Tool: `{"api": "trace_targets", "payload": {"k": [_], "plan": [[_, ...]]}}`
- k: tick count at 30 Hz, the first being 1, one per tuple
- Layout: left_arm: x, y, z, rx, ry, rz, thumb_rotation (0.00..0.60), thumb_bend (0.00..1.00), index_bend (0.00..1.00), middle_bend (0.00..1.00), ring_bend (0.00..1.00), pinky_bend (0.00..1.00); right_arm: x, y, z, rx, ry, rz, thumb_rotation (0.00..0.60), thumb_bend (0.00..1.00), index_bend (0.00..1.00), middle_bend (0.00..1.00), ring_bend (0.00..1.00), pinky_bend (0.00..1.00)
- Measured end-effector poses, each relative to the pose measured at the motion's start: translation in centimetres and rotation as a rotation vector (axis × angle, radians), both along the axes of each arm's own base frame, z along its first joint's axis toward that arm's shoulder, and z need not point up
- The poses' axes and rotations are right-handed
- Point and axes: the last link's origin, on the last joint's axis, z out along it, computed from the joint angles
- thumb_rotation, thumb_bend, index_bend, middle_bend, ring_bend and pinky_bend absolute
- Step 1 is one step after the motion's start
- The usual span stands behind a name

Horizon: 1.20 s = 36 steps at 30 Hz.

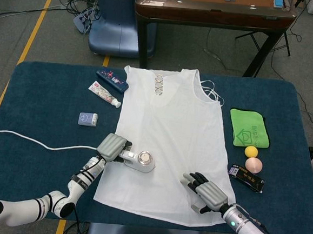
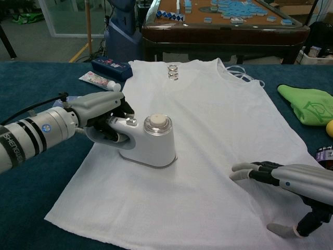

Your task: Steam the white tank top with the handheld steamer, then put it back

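Note:
The white tank top lies flat on the blue table, neck toward the far edge. A white handheld steamer stands on its lower left part. My left hand grips the steamer's handle from the left. My right hand rests on the shirt's lower right area, fingers spread, holding nothing.
A white cord runs left from the steamer. A dark box, a tube and a small packet lie left of the shirt. A green cloth, two balls and a dark packet lie right.

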Motion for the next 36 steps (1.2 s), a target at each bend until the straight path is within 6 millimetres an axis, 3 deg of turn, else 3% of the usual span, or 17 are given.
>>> {"api": "trace_targets", "payload": {"k": [14,22,28,36], "plan": [[-1.5,3.8,0.8,0.089,0.012,0.089,0.6,0.23,0.89,0.82,0.67,0.71,0.0,0.1,0.0,0.001,0.0,-0.001,0.6,0.26,0.0,0.02,0.0,0.0],[-1.4,3.6,2.2,0.095,-0.057,0.097,0.6,0.23,0.89,0.81,0.67,0.71,0.5,-0.2,0.6,-0.035,-0.035,0.014,0.6,0.23,0.0,0.02,0.0,0.0],[-1.5,2.7,5.2,0.112,-0.103,0.072,0.6,0.23,0.89,0.81,0.67,0.71,1.3,-0.7,2.0,-0.101,-0.097,0.045,0.6,0.2,0.0,0.02,0.0,0.0],[-5.3,2.1,10.1,0.179,-0.077,0.116,0.6,0.23,0.89,0.81,0.66,0.69,1.9,-1.0,5.5,-0.211,-0.146,0.084,0.6,0.18,0.0,0.04,0.0,0.0]]}}
